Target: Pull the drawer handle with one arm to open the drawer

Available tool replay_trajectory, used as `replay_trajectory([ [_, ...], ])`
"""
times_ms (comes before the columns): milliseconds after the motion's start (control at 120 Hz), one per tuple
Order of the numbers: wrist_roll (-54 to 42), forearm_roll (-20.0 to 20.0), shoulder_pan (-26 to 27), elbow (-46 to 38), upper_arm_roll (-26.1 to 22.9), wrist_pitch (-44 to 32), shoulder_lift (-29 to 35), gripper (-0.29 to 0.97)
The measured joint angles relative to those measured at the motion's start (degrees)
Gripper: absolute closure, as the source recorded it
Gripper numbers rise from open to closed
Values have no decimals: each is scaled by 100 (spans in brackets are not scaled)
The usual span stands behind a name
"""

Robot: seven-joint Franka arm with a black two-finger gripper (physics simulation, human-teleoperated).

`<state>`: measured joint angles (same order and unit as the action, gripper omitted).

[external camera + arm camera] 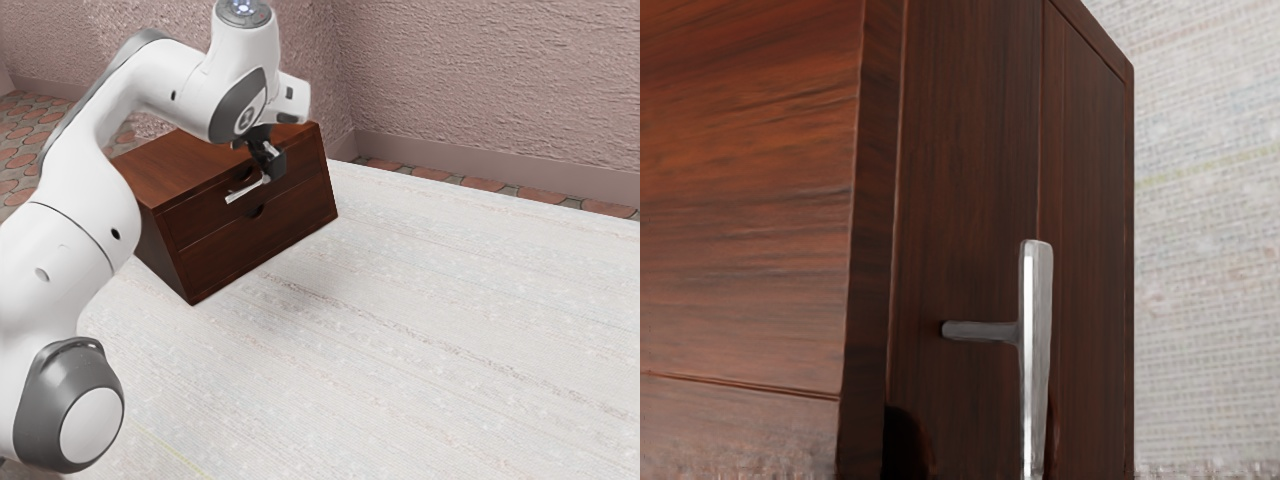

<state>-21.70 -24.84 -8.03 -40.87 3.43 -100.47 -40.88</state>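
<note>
Hovering just above the brushed silver bar handle [246,191] [1036,350] of the dark wooden cabinet's [180,165] top drawer [205,212] on the pale worktop [450,300], black fingers [267,166] parted, empty, lined up to clamp; drawer apparently closed.

The upper drawer [205,210] [970,180] is a long front of dark reddish-brown polished wood, set in a boxy cabinet [170,165] of the same wood that stands on the pale worktop [430,320] toward the exterior view's left. Its front lies level with the lower front [255,245] beneath it, with only thin seams around it. The slim, flat silver metal bar handle [246,190] [1035,350] stands off the front on a short grey post, running along the drawer's length, just under my end effector [268,162].
</note>
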Motion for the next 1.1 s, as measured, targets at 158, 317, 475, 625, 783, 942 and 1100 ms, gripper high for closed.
replay_trajectory([
  [158, -23, -8, 12, -70, 16, 54, 16, 16],
  [317, -40, -9, 32, -103, 5, 82, 30, 26],
  [475, -52, -4, 97, -187, -6, 91, 37, 31],
  [625, -57, -3, 101, -247, 4, 92, 32, 33],
  [783, -56, -1, 97, -291, 0, 91, 31, 35],
  [942, -44, 4, 92, -351, -1, 83, 31, 38],
  [1100, -27, 14, 92, -400, -1, 73, 31, 42],
])
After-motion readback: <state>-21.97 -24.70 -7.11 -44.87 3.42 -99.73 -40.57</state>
